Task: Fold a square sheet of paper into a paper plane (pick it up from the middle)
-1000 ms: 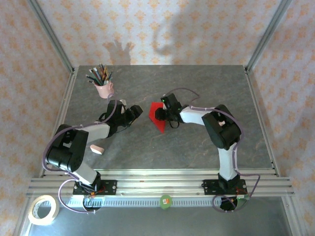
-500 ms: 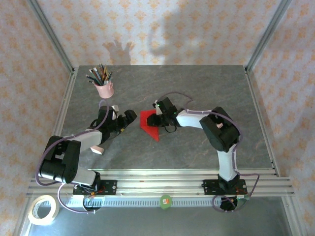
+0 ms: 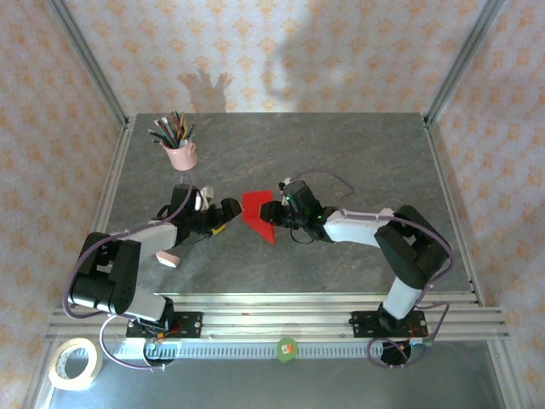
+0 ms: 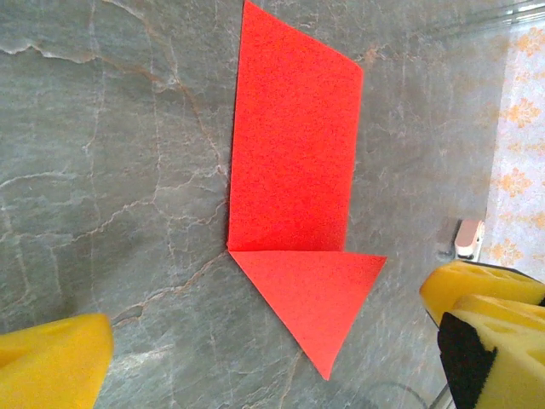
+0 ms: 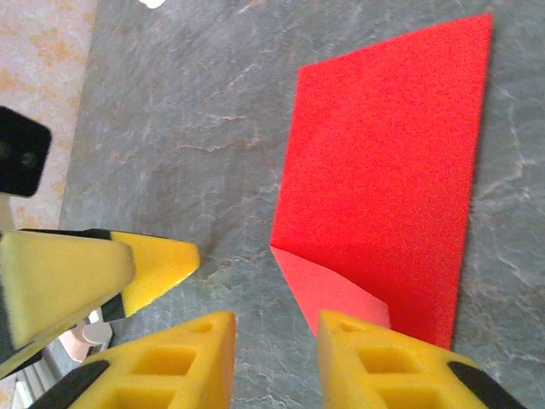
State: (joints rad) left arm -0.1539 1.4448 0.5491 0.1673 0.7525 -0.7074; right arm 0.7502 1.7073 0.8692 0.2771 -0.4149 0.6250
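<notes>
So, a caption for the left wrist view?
Half-folded red paper plane lying on grey table, framed by open left claw.

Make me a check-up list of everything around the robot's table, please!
Surface: grey marbled table, no spills.
Job's things: red paper plane, partly folded, flat between the hands.
Clutter: pink cup of pencils far left; small pink block by the left arm; tape roll beyond the near edge.
Hands: left hand open, empty; right hand closing, empty, beside the paper's folded corner.
Cables: purple cables looping along both arms, clear of the paper.
Surroundings: patterned walls, metal frame.
</notes>
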